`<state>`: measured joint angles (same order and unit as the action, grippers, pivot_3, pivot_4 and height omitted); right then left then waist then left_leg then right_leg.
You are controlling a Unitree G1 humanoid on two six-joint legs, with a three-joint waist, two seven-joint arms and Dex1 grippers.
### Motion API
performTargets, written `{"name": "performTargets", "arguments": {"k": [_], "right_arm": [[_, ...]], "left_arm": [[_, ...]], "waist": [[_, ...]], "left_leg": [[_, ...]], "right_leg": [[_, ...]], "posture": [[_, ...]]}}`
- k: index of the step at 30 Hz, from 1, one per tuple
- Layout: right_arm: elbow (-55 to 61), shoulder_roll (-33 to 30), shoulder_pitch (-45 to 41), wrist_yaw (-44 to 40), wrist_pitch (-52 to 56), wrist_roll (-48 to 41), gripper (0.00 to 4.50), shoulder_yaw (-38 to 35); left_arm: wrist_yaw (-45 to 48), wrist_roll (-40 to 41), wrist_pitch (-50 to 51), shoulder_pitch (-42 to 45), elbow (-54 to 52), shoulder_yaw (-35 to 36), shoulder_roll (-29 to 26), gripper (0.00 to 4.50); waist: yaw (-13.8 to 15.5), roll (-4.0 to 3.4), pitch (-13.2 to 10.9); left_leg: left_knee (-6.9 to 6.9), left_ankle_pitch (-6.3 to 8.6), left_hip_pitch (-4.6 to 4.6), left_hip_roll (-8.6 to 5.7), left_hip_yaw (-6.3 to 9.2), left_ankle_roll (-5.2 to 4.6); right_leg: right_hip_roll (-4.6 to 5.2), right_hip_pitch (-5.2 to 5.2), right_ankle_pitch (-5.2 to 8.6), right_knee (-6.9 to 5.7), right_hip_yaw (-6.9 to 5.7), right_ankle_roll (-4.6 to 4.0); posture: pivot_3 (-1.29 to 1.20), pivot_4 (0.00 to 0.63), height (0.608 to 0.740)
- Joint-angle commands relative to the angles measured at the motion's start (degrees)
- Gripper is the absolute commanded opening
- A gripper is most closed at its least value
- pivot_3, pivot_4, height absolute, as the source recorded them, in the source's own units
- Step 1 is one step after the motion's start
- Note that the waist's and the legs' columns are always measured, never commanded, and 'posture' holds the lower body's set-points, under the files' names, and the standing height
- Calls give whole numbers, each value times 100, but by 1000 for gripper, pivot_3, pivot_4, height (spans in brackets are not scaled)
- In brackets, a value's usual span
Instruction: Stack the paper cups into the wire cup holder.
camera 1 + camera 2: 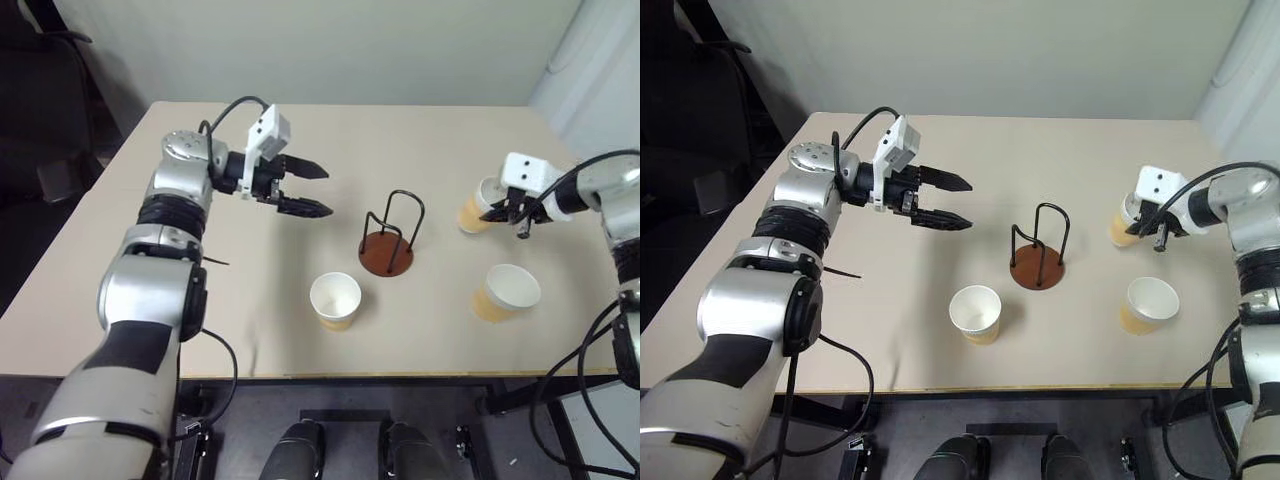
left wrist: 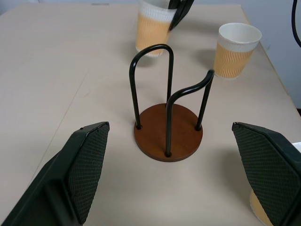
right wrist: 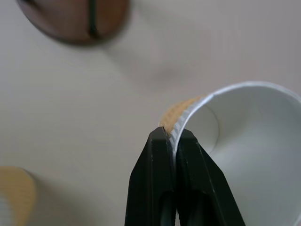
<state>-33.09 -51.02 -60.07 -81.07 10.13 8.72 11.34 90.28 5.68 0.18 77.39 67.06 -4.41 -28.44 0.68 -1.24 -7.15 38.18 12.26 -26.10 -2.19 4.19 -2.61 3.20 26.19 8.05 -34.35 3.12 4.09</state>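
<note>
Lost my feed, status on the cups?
Right gripper shut on far paper cup's rim. Left gripper open, empty. Wire cup holder empty, path clear.

Beige table (image 1: 300,150) w/ pale wall (image 1: 330,45) behind, dark chair (image 1: 50,120) at left, grey floor below.

Three tan-orange ribbed paper cups (image 1: 335,300) with white insides, a black wire cup holder (image 1: 390,238) on a reddish-brown disc, beige table (image 1: 200,330).
</note>
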Motion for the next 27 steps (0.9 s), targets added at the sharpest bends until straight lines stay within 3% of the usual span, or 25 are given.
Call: {"name": "performTargets", "arguments": {"k": [1,11,27], "right_arm": [[1334,-294,39,-337,972,-487,40,-369],[3082,-387,-499,-362,2964,-1418,40,-491],[3276,188,-668,42,3150,-1846,40,-67]], "left_arm": [[222,531,122,-43,-366,-338,-231,4500],[222,1544,315,-83,-618,-1233,-581,4500],[222,2025,365,-53,-726,-1525,-772,4500]], "waist": [[5,0,0],[7,-1,0],[-2,-1,-1]], "left_leg": [[0,0,0,1,0,0],[9,-17,-2,-5,1,9],[10,-37,0,-4,1,17]], "right_leg": [[0,1,2,-2,0,-2],[0,3,11,-15,1,-19],[-10,21,22,-53,-1,-26]], "posture": [[0,150,740],[0,150,740],[0,150,740]]}}
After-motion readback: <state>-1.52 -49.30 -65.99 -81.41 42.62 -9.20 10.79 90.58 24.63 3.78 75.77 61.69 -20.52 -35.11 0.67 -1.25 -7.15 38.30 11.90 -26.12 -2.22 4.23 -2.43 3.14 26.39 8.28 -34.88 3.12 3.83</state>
